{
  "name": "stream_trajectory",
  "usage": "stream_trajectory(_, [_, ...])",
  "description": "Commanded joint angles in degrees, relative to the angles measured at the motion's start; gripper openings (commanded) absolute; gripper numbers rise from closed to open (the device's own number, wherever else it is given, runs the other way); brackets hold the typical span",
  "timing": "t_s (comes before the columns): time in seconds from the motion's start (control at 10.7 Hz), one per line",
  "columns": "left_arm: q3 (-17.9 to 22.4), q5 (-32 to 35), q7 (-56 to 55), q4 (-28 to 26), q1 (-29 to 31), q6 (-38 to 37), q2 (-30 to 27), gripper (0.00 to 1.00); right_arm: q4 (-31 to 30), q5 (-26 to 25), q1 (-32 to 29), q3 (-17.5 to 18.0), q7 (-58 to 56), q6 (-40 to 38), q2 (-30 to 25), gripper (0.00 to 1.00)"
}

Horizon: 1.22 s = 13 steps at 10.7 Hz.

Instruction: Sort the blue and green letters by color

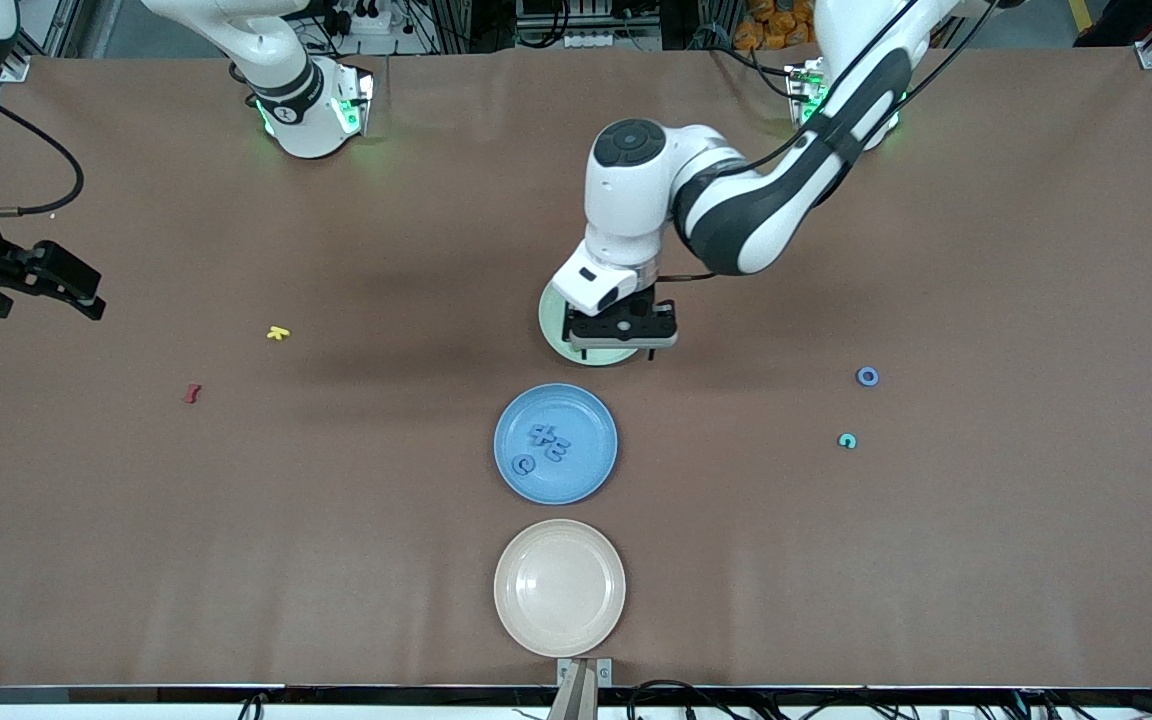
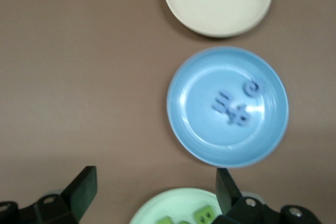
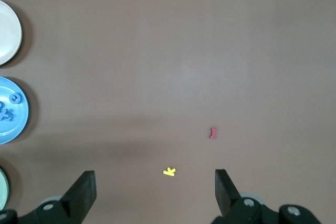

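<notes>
My left gripper (image 1: 612, 348) (image 2: 156, 182) hangs open and empty over the pale green plate (image 1: 548, 316) (image 2: 157, 209). Green letters (image 2: 202, 214) lie in that plate, seen only in the left wrist view. The blue plate (image 1: 591, 470) (image 2: 199, 129), nearer the front camera, holds blue letters (image 1: 549, 438) (image 2: 231, 108). A blue ring letter (image 1: 867, 376) and a teal-green letter (image 1: 847, 440) lie loose on the table toward the left arm's end. My right gripper (image 1: 86, 292) (image 3: 154, 182) waits open and high at the right arm's end.
A beige plate (image 1: 516, 620) (image 2: 217, 3) with nothing in it sits nearest the front camera. A tiny yellow letter (image 1: 278, 333) (image 3: 169, 171) and a dark red letter (image 1: 193, 393) (image 3: 212, 133) lie toward the right arm's end. The table is brown.
</notes>
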Motion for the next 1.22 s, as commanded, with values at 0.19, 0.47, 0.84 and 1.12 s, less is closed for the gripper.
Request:
stream_trajectory(0.19, [0.22, -1.32, 8.51, 3.71, 4.15, -11.49, -8.06, 1.00, -2.43, 3.45, -0.60, -0.27, -1.00, 1.83, 1.22, 1.00])
stream_trajectory(0.47, [-0.12, -6.93, 13.57, 6.46, 8.09, -15.63, -10.51, 1.00, -3.23, 4.06, -0.26, -0.09, -1.10, 0.35, 1.14, 1.00])
stream_trajectory(0.84, [0.57, -24.15, 39.05, 6.46, 18.65, -18.09, -17.89, 1.00, -2.53, 4.07, 0.27, -0.18, -0.31, -1.76, -0.35, 1.00])
stream_trajectory(1.12, [3.46, -29.85, 47.76, 6.55, 22.78, -23.01, -21.58, 1.00, -0.77, 3.98, 0.19, -0.44, -0.31, -6.07, -1.14, 1.00])
